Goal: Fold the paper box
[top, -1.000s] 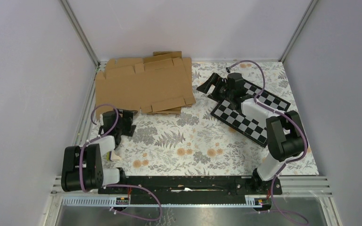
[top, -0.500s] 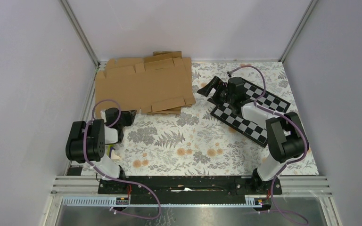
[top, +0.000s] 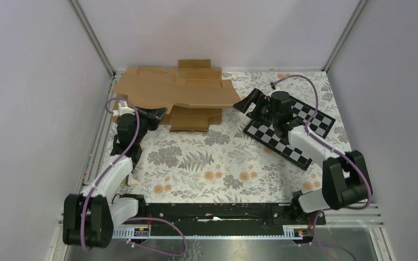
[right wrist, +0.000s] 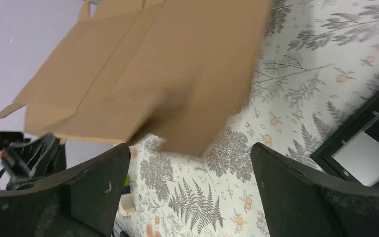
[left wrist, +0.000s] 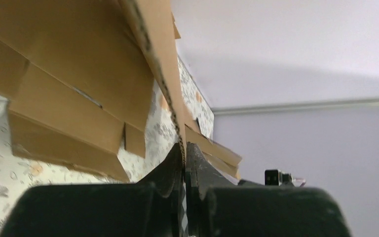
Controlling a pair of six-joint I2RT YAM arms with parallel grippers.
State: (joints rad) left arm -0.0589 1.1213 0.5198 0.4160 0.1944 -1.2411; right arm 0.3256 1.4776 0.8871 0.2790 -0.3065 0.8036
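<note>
Paper box: a plain brown corrugated die-cut sheet (top: 196, 92) with flaps and slots along its edges, at the far left of the table (top: 223, 163). It is unfolded and held up off the table, its near edge in the air.
Left claw: the left claw (top: 162, 112) is clenched on the box's near edge, well in from the near-left corner. In the left wrist view its two fingers (left wrist: 170, 165) meet on the corrugated edge, which runs up and away edge-on.
Right claw: the right claw (top: 244, 101) is released, its jaws spread wide, just beside the sheet's near-right corner. In the right wrist view that corner hangs blurred between the two finger tips – whether it touches either one I cannot tell.
Second cardboard sheet: another brown sheet (top: 191, 120) lies flat under the raised one. Its near flaps show below the held edge, and a far flap sticks out by the back wall.
Checkerboard: black-and-white squares (top: 283, 142), flat on the right side of the table and set at an angle, partly under the right arm.
Surface print: the box faces are plain brown (corrugation shows only at the cut edges); the table cover carries grey ferns and small orange blossoms.
</note>
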